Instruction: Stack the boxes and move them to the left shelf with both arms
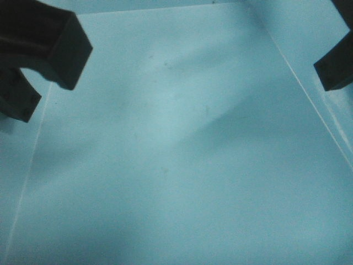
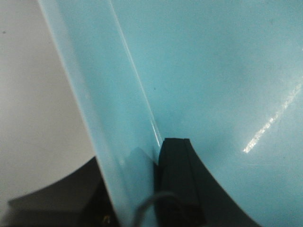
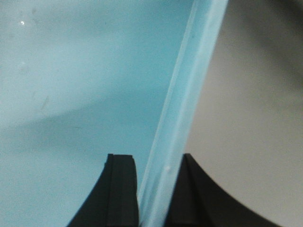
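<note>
My left pincer (image 2: 137, 163) grips the left wall of the light sky-blue rectangular plastic bin (image 1: 182, 138), with one black finger (image 2: 177, 175) pressed against the inside and the other, half lost in shadow, seemingly against the outside. My right pincer (image 3: 154, 161) is clamped on the opposite wall, a finger on each face. The bin's bare floor fills the front view between both pincers, and I cannot tell what it stands on.

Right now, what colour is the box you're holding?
Light sky blue, plain, no pattern. The box shows best in the exterior front-facing view.
</note>
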### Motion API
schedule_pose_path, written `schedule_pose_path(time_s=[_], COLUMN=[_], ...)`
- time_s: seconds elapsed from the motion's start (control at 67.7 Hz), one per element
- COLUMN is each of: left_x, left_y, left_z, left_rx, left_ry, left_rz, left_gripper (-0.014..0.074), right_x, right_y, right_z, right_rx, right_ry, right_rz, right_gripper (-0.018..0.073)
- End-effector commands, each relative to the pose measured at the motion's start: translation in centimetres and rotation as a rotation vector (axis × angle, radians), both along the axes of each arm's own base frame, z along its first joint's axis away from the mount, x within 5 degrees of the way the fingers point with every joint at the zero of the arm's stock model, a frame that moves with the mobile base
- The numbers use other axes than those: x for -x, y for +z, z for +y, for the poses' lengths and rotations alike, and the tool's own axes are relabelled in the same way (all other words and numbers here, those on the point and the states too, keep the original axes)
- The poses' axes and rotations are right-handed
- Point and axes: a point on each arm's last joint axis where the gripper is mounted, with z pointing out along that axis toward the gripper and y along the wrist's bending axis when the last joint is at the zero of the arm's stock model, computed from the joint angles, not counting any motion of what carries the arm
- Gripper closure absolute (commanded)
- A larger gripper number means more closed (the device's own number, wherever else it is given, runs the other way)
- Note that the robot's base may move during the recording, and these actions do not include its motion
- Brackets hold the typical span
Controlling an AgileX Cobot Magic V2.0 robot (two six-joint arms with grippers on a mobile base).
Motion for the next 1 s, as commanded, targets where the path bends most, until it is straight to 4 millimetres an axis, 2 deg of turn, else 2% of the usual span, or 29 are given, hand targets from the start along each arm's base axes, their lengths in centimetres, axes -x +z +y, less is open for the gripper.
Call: schedule_pose_path(time_s=[0.0, 0.99], left_x=[-0.09, -0.08], left_y=[2.03, 2.03], left_z=[-0.86, -0.88], left_rx=[0.049, 0.05], left_ry=[-0.132, -0.134], left_rz=[-0.126, -0.126], left_gripper=[0.0599, 0.0599], right_x=[-0.11, -0.11], right_y=[2.85, 2.85], right_z=[1.24, 1.24], right_rx=[-0.103, -0.102], right_ry=[0.156, 0.155], right_rz=[-0.168, -0.168], right_gripper=[0.0522, 0.0522])
